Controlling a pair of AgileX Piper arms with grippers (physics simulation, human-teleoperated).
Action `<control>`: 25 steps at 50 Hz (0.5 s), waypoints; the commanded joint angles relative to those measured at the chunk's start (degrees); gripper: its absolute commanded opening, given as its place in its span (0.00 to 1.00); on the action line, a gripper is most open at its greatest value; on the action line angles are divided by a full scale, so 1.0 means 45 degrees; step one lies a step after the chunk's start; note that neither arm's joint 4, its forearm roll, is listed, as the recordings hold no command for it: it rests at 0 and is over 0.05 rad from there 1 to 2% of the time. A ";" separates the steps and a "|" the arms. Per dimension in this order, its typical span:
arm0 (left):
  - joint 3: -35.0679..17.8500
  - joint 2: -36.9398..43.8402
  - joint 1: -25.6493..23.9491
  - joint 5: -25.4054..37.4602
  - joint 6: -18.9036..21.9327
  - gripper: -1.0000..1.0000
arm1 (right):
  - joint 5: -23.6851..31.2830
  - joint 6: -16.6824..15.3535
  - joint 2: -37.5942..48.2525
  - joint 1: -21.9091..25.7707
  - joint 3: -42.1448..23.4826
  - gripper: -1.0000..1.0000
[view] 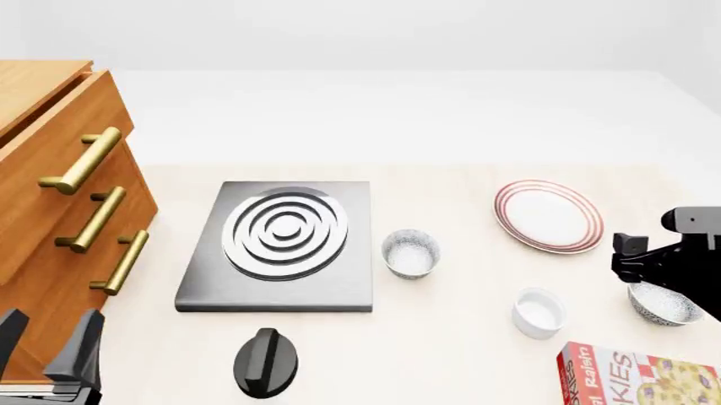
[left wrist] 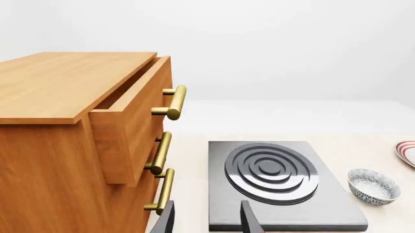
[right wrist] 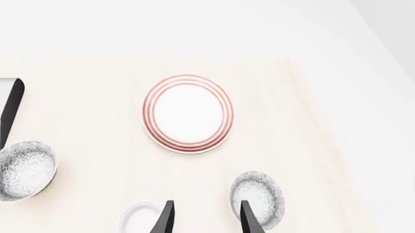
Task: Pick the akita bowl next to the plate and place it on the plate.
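- Right gripper [right wrist: 204,218]: fingers parted w/ a clear gap, holding nothing, poised above the tabletop between the white ramekin [right wrist: 139,217] and the akita bowl [right wrist: 258,198].
- Akita bowl sits on the table near the plate [right wrist: 188,113], not on it.
- Left gripper [left wrist: 206,219]: fingers apart, empty, near the stove plate [left wrist: 279,184] and wooden drawers [left wrist: 77,131].
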 commanded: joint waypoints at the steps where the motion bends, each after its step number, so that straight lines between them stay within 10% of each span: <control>1: 0.0000 0.0000 0.0001 0.0000 0.0000 1.00 | -0.0587 -0.0226 0.0634 -0.0188 0.0037 1.00; 25: 0.0000 0.0000 0.0001 0.0000 0.0002 1.00 | -0.1556 -0.0331 0.2154 -0.0109 -0.0006 1.00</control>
